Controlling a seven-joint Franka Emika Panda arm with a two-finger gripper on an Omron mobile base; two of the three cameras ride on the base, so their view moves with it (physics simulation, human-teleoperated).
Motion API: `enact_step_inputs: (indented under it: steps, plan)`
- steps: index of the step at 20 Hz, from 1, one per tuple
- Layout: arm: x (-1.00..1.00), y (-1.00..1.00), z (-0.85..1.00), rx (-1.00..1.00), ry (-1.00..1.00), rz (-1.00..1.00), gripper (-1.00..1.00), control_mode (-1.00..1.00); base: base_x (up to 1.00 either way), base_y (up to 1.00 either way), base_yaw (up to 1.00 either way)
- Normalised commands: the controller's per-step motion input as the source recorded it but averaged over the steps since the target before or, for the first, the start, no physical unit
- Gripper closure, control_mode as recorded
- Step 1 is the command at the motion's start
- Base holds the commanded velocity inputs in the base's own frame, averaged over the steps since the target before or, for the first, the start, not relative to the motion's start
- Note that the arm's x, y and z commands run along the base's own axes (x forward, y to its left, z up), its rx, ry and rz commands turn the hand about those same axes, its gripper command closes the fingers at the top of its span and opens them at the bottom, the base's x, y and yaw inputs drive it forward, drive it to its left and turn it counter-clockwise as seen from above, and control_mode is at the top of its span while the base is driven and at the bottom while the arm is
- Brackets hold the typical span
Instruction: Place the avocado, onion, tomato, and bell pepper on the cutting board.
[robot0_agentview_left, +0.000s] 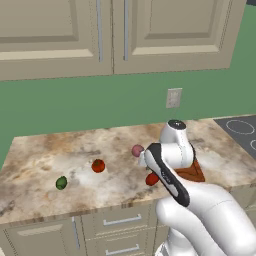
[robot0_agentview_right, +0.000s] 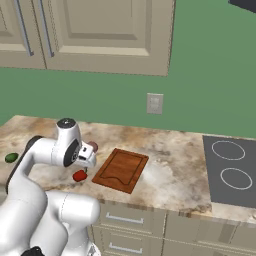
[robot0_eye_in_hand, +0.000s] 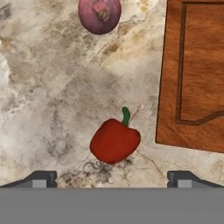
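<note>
The worktop (robot0_agentview_right: 175, 165) carries everything, and my arm reaches over its front part. The board (robot0_agentview_right: 121, 169) lies flat near the front edge, between my arm and the stove end, and it is bare: none of the four foods is on it yet.

My end effector (robot0_eye_in_hand: 112, 177) hangs over the pepper (robot0_eye_in_hand: 114, 140), fingertips spread wide apart and holding nothing. The pepper rests on the worktop just beside the board's near corner, close to the front edge, stem pointing away from me. The onion (robot0_eye_in_hand: 99, 14) sits further back, toward the wall. The tomato (robot0_agentview_left: 98, 165) is mid-worktop, well apart from the board, and the avocado (robot0_agentview_left: 61, 183) is further still toward the far end.

I judge the pepper light and fairly firm, but its skin looks smooth and its lobes uneven, so it could slip or roll. I would close across its broad middle, below the stem, with the pads on two opposite flats and not on a ridge.
</note>
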Motion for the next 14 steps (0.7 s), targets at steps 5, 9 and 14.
enact_step_inputs:
  steps: [5, 9, 14]
  plan:
    - [0.11, 0.0, -0.22, 0.0, 0.02, -0.01, -1.0, -1.0, 0.0, 0.0, 0.0]
    - [0.01, 0.0, -0.19, 0.0, 0.0, -0.01, -1.0, -1.0, 0.0, 0.0, 0.0]
    - [0.0, 0.0, -0.18, 0.0, 0.0, -0.01, -1.0, -1.0, 0.0, 0.0, 0.0]
